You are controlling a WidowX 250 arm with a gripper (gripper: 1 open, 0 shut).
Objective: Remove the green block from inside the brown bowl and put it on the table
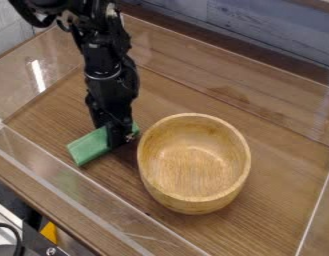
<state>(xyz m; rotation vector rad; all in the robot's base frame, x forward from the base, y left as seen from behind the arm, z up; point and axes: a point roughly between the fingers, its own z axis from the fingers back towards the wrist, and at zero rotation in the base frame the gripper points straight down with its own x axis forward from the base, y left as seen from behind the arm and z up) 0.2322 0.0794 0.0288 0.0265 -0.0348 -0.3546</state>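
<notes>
So there's one brown bowl sitting nearest, right of center on the table, and it looks like there's nothing in it. One green block is just left of the bowl, out on the wood, lying tilted with its far end up between the fingers. One black arm comes down from the far left, and its gripper points straight down with the jaws set around the block's upper end. Clear acrylic walls ring the table.
</notes>
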